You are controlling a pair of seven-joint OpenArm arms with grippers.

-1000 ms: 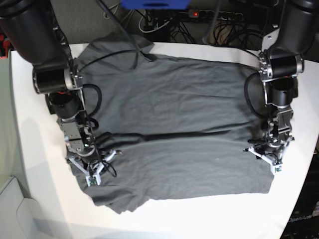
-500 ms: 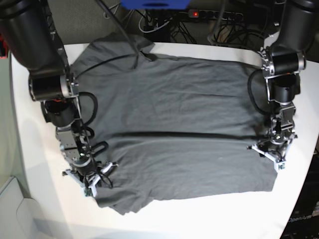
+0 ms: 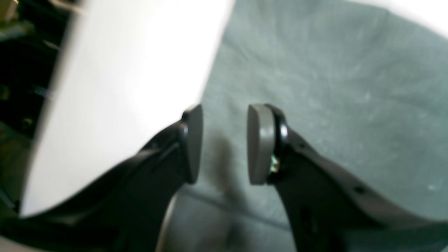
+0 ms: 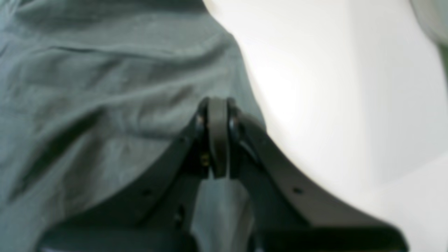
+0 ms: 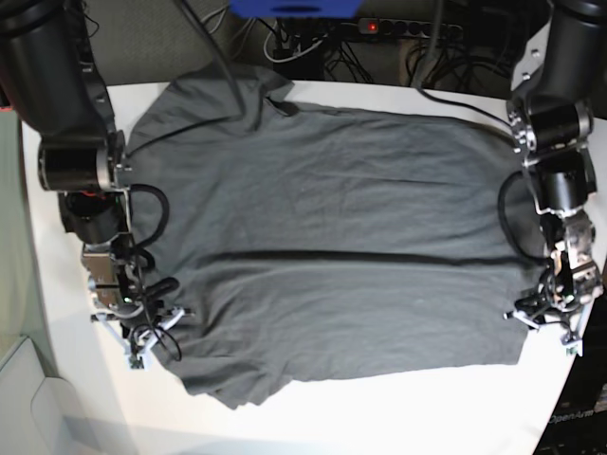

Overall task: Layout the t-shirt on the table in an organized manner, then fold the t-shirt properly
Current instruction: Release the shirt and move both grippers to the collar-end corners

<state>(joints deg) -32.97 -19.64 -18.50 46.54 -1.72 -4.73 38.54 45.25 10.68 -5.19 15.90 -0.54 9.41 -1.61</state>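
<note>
1. Pulled apart over the last second: right gripper [image 5: 138, 347] carried out to the edge of the t-shirt [image 5: 332, 237] on the base view's left, left gripper [image 5: 558, 332] carried to the opposite edge on that view's right
2. Stretched wider and flatter as a result, with the long crease across the middle thinner than a second ago and the lower corners about where they were
3. Judged from that: layout step nearly finished, folding not yet started; one rumpled flap left at the lower left corner, probably worth smoothing first
4. Right side, seen from the wrist: pads pressed fully together at the cloth's border [image 4: 105, 87], beside bare table [image 4: 315, 87]; cannot tell whether any fabric is pinched between them
5. Left side, seen from the wrist: fingers [image 3: 259, 143] parted a modest way with nothing between them, poised over the very edge of the shirt where it meets the white top [image 3: 122, 70]
6. Spread face-down or face-up, hard to say which, across most of the table [image 5: 379, 417], no part hanging over the rim
7. Containers: none holding anything; only a pale box-like corner [image 5: 28, 398] at the lower left of the base view, contents impossible to make out
</note>
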